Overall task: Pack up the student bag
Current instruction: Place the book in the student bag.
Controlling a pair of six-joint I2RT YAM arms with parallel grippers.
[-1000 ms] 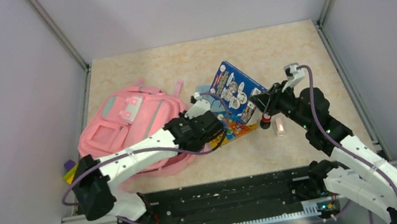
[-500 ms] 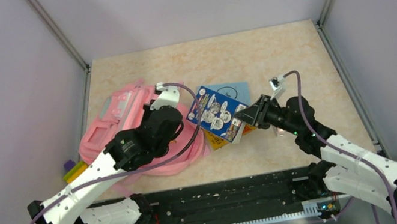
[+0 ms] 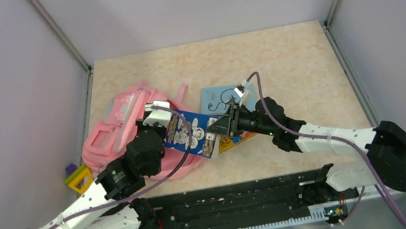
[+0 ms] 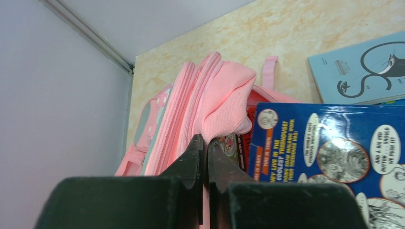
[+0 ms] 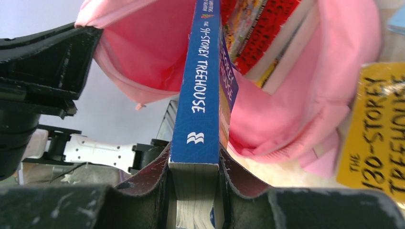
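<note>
The student bag (image 3: pixel 108 130) is a pink backpack lying at the left of the table. My left gripper (image 3: pixel 150 118) is shut on the pink fabric edge of its opening (image 4: pixel 224 100), holding it up; the fingertips (image 4: pixel 197 145) pinch the cloth. My right gripper (image 3: pixel 216 129) is shut on a blue "91-Storey Treehouse" book (image 3: pixel 191 135), clamped across its lower end (image 5: pixel 196 157). The book's spine (image 5: pixel 199 86) points into the bag's pink open mouth (image 5: pixel 143 57). A red book (image 5: pixel 270 40) lies inside the bag.
A light blue book (image 3: pixel 219 95) lies flat on the table behind the right gripper. A yellow "130-Storey Treehouse" book (image 5: pixel 377 129) lies beside the bag's mouth. A purple and yellow object (image 3: pixel 77 176) sits at the bag's near left, by the wall.
The right gripper has carried the blue book leftward to the bag's mouth. The left arm swung back and left, raising the bag's edge; the bag has bunched up.
</note>
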